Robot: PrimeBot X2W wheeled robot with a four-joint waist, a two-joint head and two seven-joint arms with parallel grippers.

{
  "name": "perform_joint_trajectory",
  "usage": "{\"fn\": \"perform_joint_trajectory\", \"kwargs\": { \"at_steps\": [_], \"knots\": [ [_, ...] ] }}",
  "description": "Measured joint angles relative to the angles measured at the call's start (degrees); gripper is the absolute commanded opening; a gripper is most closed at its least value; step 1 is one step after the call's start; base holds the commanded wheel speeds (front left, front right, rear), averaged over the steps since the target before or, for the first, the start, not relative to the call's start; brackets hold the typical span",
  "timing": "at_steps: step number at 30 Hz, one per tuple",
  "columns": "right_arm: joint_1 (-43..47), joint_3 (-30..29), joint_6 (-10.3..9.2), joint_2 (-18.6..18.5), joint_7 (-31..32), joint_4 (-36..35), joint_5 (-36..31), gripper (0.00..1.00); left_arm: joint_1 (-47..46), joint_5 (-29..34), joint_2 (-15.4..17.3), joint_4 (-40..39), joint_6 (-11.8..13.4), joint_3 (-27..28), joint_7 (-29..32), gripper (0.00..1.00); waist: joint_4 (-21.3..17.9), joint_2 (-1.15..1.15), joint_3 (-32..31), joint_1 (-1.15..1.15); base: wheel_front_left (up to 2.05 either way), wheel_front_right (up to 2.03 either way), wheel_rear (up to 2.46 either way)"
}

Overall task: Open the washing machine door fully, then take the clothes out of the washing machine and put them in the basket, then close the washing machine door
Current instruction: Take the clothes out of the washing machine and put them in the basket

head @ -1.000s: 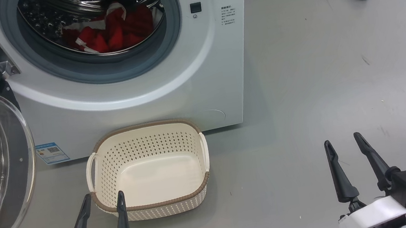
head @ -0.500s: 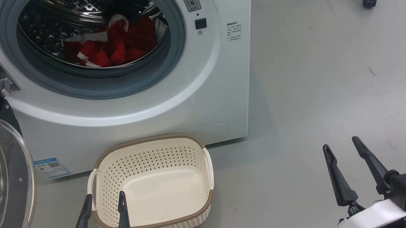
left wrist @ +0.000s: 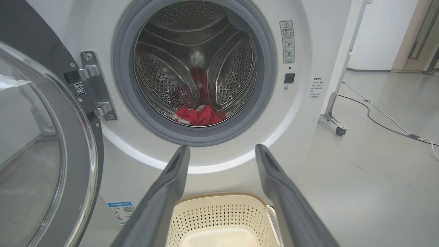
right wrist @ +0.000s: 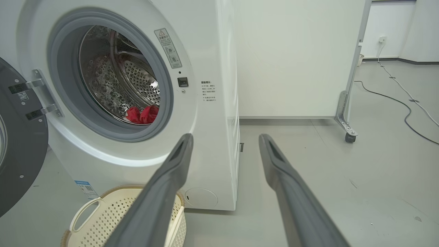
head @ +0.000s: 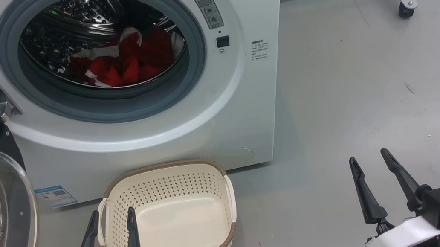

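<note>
My left gripper (head: 112,211) and right gripper (head: 368,155) stand spread, empty; clothes (head: 125,61) lie up ahead in the drum (head: 79,14), nearer the left gripper.

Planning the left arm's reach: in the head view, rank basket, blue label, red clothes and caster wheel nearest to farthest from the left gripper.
From the left gripper:
1. Basket, by its fingertips.
2. Blue label, washing machine's lower front.
3. Red clothes, inside the drum.
4. Caster wheel, far right.
</note>
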Motion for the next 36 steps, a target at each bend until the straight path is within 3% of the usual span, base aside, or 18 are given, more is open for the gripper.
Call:
{"fn": "perform_joint_trajectory", "kwargs": {
  "at_steps": [36],
  "knots": [
    [0.00, 0.47, -0.02, 0.00, 0.00, -0.19, 0.32, 1.00, -0.08, -0.19, 0.04, -0.71, -0.20, -1.62, 0.80, 1.00, 0.06, 0.00, 0.64, 0.00, 0.06, -0.06, 0.00]
  ]
}}
